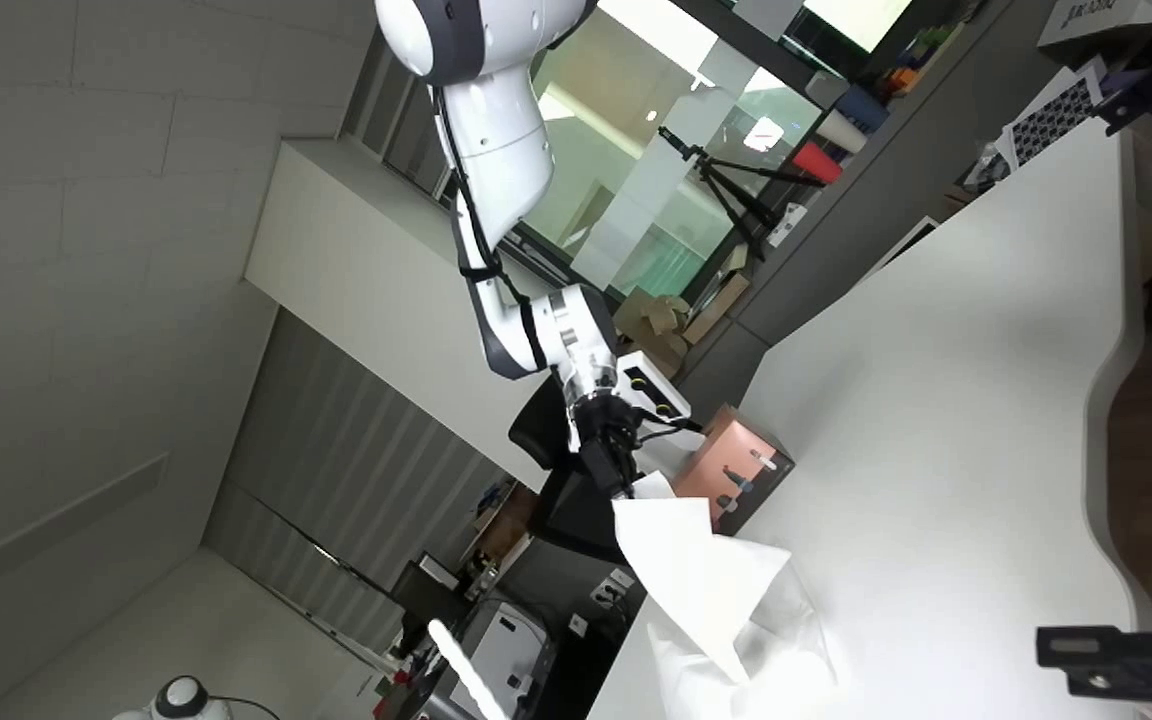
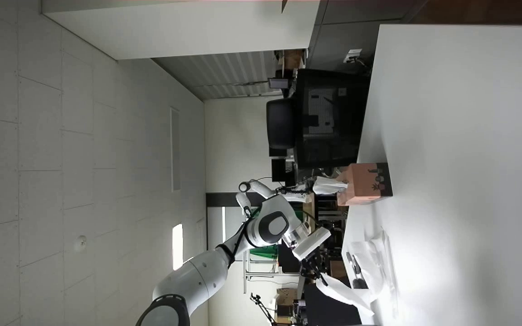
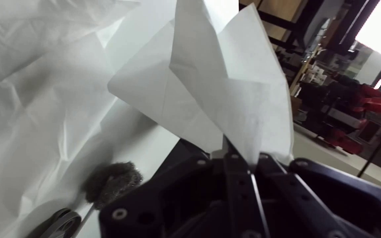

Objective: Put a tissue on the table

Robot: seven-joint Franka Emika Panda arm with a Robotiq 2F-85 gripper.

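My gripper point(image 3: 249, 158) is shut on a white tissue point(image 3: 193, 109), which spreads out from the fingertips in the wrist view. In both exterior views the gripper point(image 1: 622, 492) point(image 2: 323, 280) holds the tissue point(image 1: 681, 570) point(image 2: 343, 292) by one end. The tissue hangs toward the white table point(image 1: 936, 400) point(image 2: 469, 113), over a crumpled white sheet or bag. I cannot tell whether its lower end touches that. The pink tissue box point(image 1: 716, 468) point(image 2: 363, 183) stands on the table beside the gripper, with another tissue point(image 2: 328, 185) sticking out of its top.
The crumpled white sheet or bag point(image 1: 786, 650) point(image 2: 372, 260) point(image 3: 45, 109) lies on the table under the gripper. A dark fuzzy brush point(image 3: 114, 183) and a grey looped handle point(image 3: 63, 224) lie beside it. A black chair point(image 2: 329, 117) stands beyond the table edge.
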